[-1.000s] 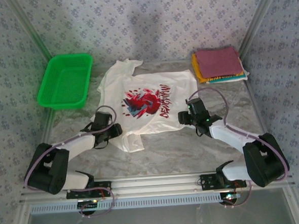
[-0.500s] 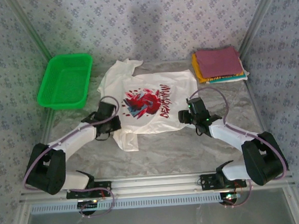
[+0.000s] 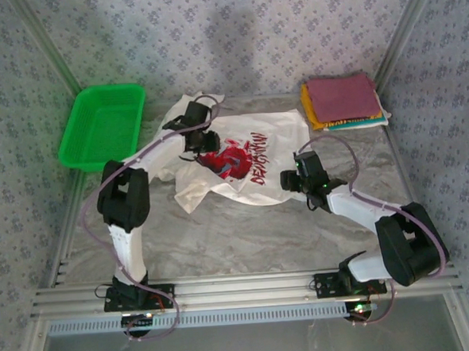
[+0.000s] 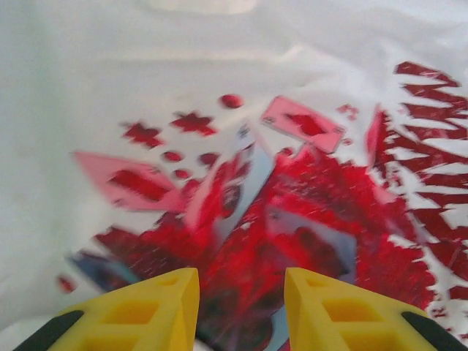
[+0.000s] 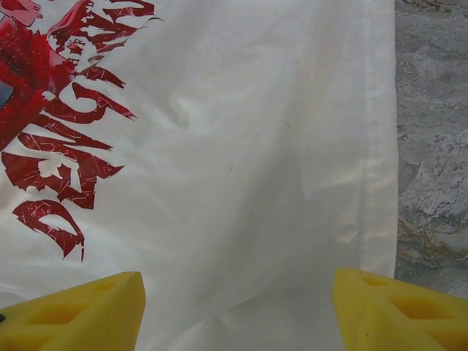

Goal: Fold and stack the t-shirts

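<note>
Shirt point(image 3: 253, 154), white, lies mid-frame on the table point(image 3: 246, 230) in the top view, with the folded shirts point(image 3: 343, 99) at the upper right. The left pincer point(image 3: 204, 139) is over the red print and the right pincer point(image 3: 289, 180) is at the shirt's edge.

Left wrist view: the fingers point(image 4: 150, 311) are a little apart above the print.

Right wrist view: the fingers point(image 5: 73, 314) are wide apart. It should pinch that side edge low so the fold comes out flat.

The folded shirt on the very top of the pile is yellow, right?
No. The top folded shirt is maroon, not yellow; a yellow shirt peeks out beneath it. The top external view shows it.
</note>
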Robot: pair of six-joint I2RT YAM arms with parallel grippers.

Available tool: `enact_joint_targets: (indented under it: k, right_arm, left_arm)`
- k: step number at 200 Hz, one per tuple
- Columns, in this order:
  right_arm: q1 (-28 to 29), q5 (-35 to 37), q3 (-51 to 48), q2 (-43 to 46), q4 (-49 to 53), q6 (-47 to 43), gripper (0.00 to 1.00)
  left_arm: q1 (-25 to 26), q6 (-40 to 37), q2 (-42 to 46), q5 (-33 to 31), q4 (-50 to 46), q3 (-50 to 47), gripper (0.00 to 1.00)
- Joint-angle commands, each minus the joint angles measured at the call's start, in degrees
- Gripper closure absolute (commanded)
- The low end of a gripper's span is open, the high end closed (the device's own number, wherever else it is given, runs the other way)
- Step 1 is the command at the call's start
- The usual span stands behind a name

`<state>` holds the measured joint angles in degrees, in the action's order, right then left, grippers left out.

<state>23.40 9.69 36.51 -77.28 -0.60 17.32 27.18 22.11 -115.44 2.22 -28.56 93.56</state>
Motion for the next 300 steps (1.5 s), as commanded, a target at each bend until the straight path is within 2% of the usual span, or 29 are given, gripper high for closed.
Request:
enact_joint_targets:
  k: [1, 10, 31, 54, 61, 72, 98, 134, 174, 184, 205, 248, 271, 274, 277, 286, 300]
  right_arm:
    - [-0.5, 0.6, 2.6, 0.3, 0.7, -0.2, 0.30]
    - [-0.7, 0.7, 2.7, 0.6, 1.2, -0.5, 0.30]
    - [-0.7, 0.4, 2.3, 1.1, 1.2, -1.8, 0.30]
    - [-0.8, 0.5, 1.3, 0.4, -0.3, -2.5, 0.29]
    - [-0.9, 0.4, 1.2, -0.1, -0.9, -2.6, 0.29]
    - [-0.8, 0.0, 1.3, -1.2, -1.5, -2.6, 0.29]
    - [-0.8, -1.3, 2.6, -4.0, -2.1, -2.1, 0.29]
    - [0.0, -1.2, 3.7, -4.2, -1.5, -1.7, 0.29]
    - [0.0, -0.2, 2.1, -2.1, -1.1, -1.7, 0.29]
    - [-0.1, 0.0, 1.7, -1.6, -1.0, -1.6, 0.29]
    - [-0.3, 0.1, 0.6, -0.6, -1.2, -1.6, 0.29]
    - [-1.1, -0.1, -0.3, 0.2, -2.2, -1.5, 0.29]
    - [-1.5, -0.6, -1.1, 0.4, -3.4, -1.0, 0.28]
    - [-1.6, -0.7, -1.1, 0.3, -3.6, -1.0, 0.28]
    - [-1.6, -0.7, -1.1, 0.3, -3.6, -1.0, 0.28]
    - [-1.7, -0.8, -1.2, 0.4, -3.6, -0.9, 0.28]
    - [-1.8, -1.0, -1.4, 0.4, -3.8, -0.8, 0.28]
  left_arm:
    - [1.6, -0.3, 5.5, 2.5, 1.1, -1.7, 0.63]
    - [1.4, 1.0, 10.1, 1.5, 4.4, -7.3, 0.57]
    - [0.0, 4.1, 22.8, -1.2, 9.6, -23.6, 0.55]
    - [-1.0, 8.3, 35.1, -5.1, 7.4, -39.2, 0.50]
    - [-1.0, 9.8, 38.1, -5.3, 6.2, -43.1, 0.46]
    - [-0.8, 12.3, 41.4, -4.2, 5.0, -48.2, 0.45]
    - [0.2, 16.3, 42.9, -1.1, 7.7, -56.5, 0.40]
    - [2.6, 17.0, 35.8, -3.2, 8.8, -55.8, 0.38]
    - [2.8, 15.3, 32.3, -8.0, 11.5, -56.1, 0.60]
    - [2.7, 14.7, 32.4, -9.6, 10.7, -55.8, 0.71]
    - [2.7, 12.8, 33.7, -13.2, 7.2, -54.1, 0.89]
    - [2.7, 8.6, 40.6, -20.8, -4.3, -48.9, 1.00]
    - [2.5, 8.0, 42.6, -18.3, -3.9, -48.5, 1.00]
    - [2.5, 8.0, 42.5, -17.4, -3.5, -48.5, 0.98]
    - [2.5, 8.0, 42.4, -16.3, -3.0, -48.5, 0.90]
    - [2.9, 9.2, 41.8, -14.3, -1.5, -48.7, 0.58]
    - [3.1, 11.1, 40.0, -11.8, 1.4, -49.8, 0.49]
